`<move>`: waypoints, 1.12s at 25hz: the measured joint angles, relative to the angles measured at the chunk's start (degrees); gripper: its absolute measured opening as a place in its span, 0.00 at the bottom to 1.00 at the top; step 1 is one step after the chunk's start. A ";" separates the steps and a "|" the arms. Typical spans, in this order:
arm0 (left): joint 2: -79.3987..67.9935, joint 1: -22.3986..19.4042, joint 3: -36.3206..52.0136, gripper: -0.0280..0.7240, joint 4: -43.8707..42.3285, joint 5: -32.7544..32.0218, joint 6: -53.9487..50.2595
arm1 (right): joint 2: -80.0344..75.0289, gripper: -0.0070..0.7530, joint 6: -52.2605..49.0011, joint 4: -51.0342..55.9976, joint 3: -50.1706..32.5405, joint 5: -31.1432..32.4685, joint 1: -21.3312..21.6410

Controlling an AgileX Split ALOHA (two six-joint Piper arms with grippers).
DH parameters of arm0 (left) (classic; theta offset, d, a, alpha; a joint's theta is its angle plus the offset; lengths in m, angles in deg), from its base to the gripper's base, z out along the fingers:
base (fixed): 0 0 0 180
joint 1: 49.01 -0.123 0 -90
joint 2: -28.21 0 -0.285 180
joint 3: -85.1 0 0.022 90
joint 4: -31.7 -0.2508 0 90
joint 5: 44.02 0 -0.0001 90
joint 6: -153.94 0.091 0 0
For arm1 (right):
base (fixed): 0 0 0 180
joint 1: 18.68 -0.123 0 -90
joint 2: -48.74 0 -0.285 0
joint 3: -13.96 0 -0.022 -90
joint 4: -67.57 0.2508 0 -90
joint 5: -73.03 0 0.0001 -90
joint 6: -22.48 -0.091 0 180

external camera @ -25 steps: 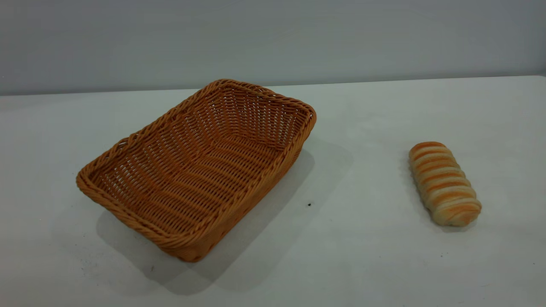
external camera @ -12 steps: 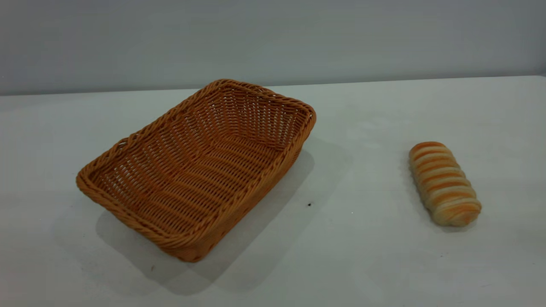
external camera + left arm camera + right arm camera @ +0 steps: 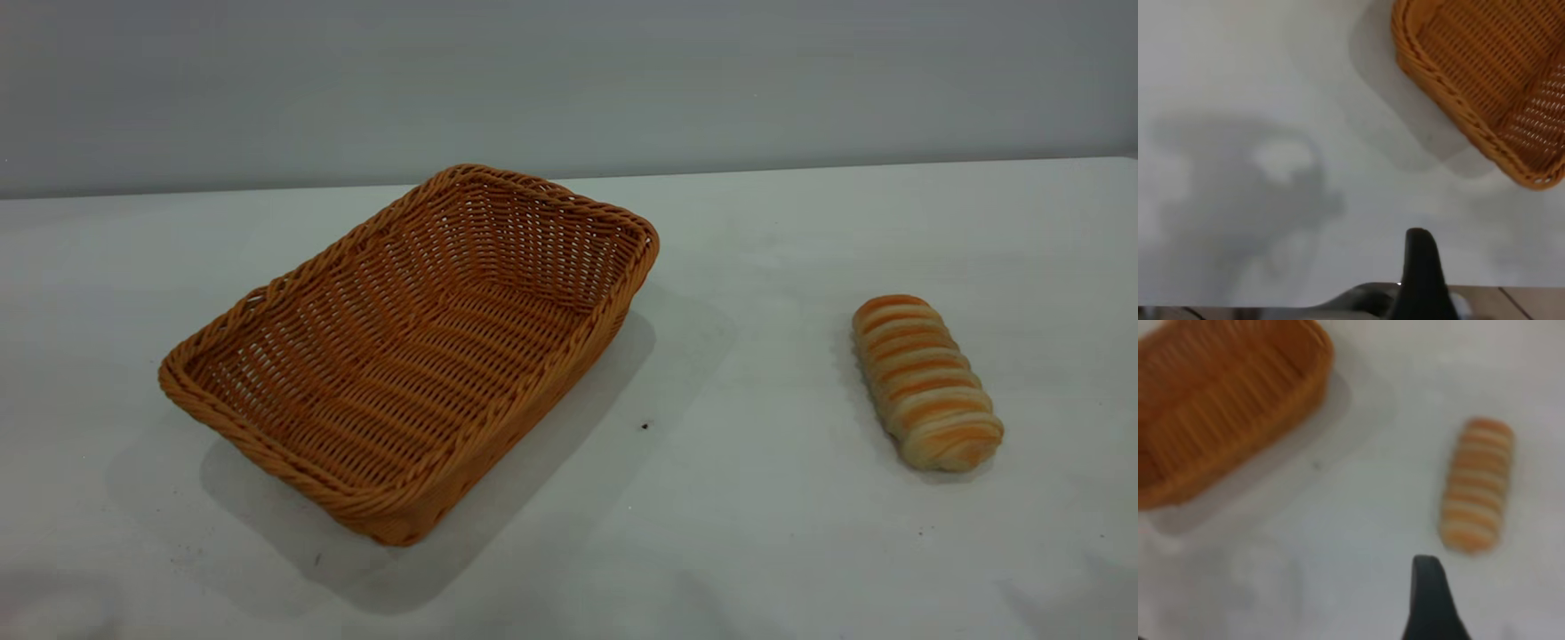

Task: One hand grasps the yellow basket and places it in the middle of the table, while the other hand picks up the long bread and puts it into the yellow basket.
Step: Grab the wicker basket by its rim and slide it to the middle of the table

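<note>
The yellow basket [image 3: 551, 249] sits empty on the left half of the white table [image 3: 756, 498], set at an angle. The long bread [image 3: 925, 382] lies on the table to its right, well apart from it. Neither gripper shows in the exterior view. In the left wrist view my left gripper [image 3: 1421, 267] hovers over bare table, short of a corner of the basket [image 3: 1511, 80]. In the right wrist view my right gripper [image 3: 1428, 600] hovers over the table just short of the bread [image 3: 1477, 495], with the basket [image 3: 1225, 407] farther off.
A grey wall runs behind the table's far edge. A small dark speck [image 3: 645, 427] lies between basket and bread. Faint shadows fall on the table's near left corner [image 3: 53, 596] and near right corner [image 3: 1067, 596].
Faint shadows have appeared at the table's near left and near right corners. The basket and the bread have not moved.
</note>
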 joint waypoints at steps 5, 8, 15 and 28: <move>-14.05 0.08 -0.05 0.81 6.48 9.15 -0.07 | -11.88 0.72 8.67 9.64 4.58 -3.34 -5.13; -22.18 1.57 -0.11 0.81 10.54 15.28 -0.09 | -17.54 0.72 10.61 13.28 6.80 -6.26 -10.72; -35.49 9.12 -0.29 0.78 20.02 25.92 -0.27 | -25.70 0.72 12.54 15.05 9.52 -9.26 -16.07; -48.29 18.37 -0.62 0.76 35.67 42.00 -0.53 | -26.62 0.72 13.23 15.12 9.58 -9.65 -16.07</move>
